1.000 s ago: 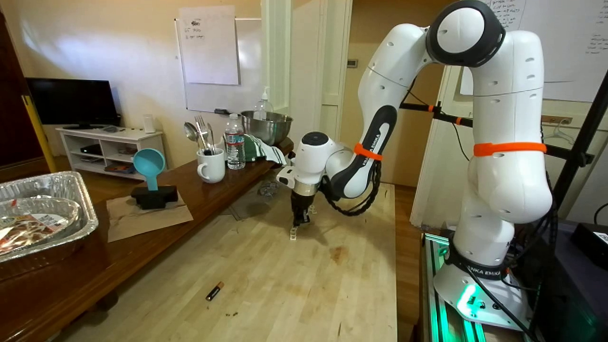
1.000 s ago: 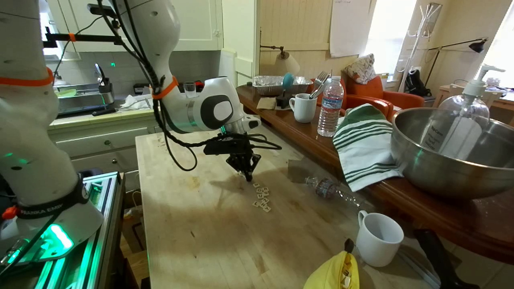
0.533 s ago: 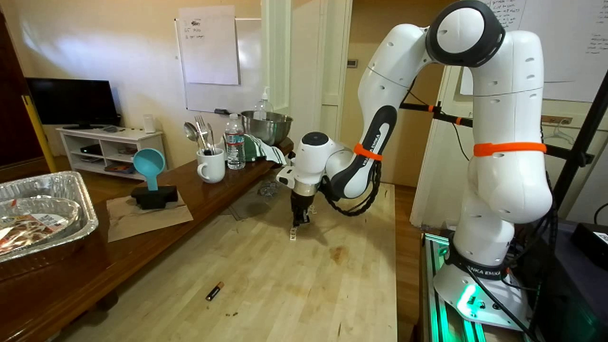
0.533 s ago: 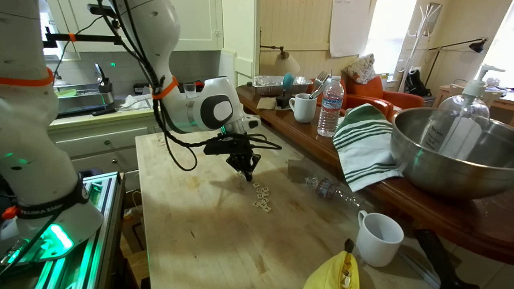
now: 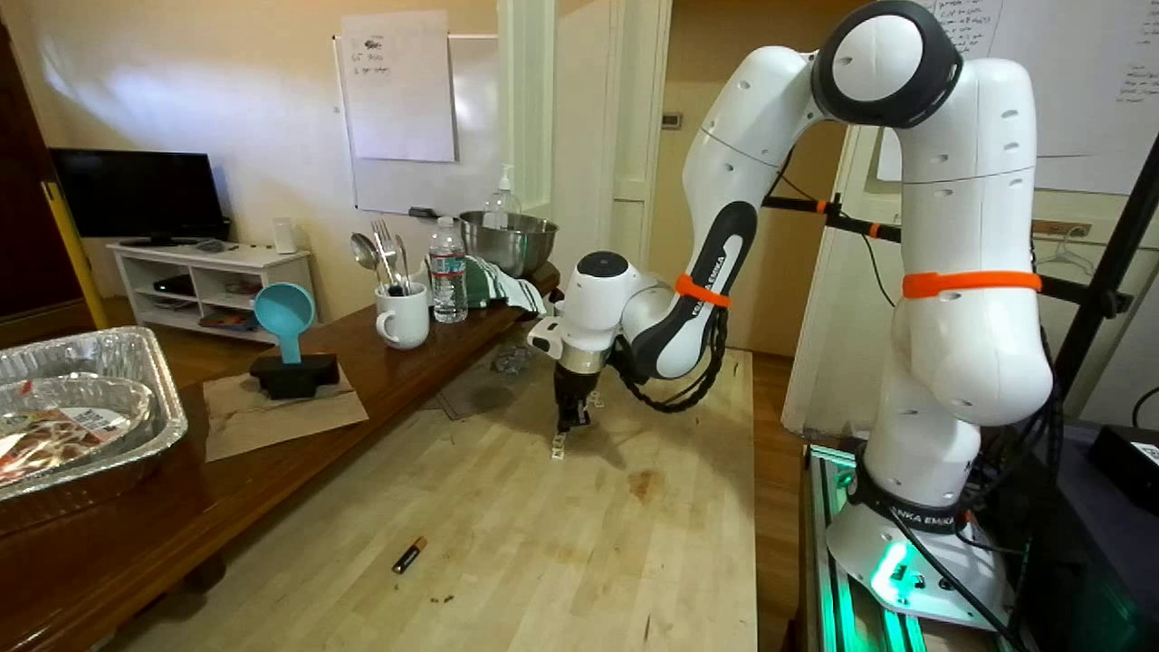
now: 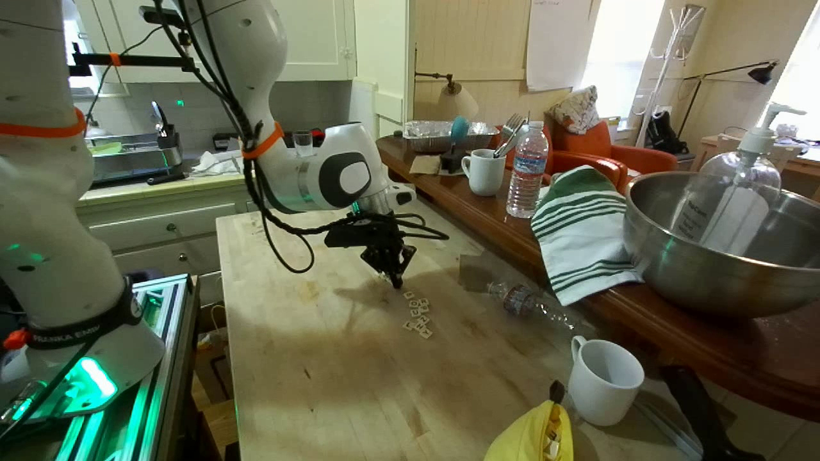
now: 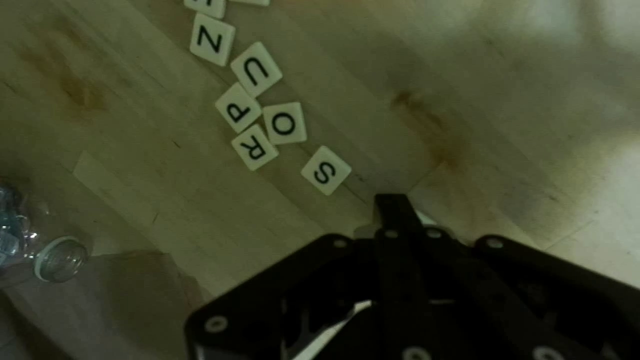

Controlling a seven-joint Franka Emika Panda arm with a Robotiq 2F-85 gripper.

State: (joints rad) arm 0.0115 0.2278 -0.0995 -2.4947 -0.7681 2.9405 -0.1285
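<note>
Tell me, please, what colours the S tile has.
The S tile is off-white, lettered in black; the wrist view shows it best.

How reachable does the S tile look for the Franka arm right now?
Likely yes: in the wrist view, the S tile lies flat near the jaws, nothing visible between. The jaws look shut, so gripping probably needs them opened.

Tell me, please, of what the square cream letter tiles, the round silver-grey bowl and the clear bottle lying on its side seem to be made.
Letter tiles: probably smooth plastic, evenly coloured without visible grain; painted wood is possible. Bowl: apparently stainless steel, softly shiny, with blurred grey reflections. Lying bottle: likely thin glossy plastic, see-through with bright, broken highlights.
</note>
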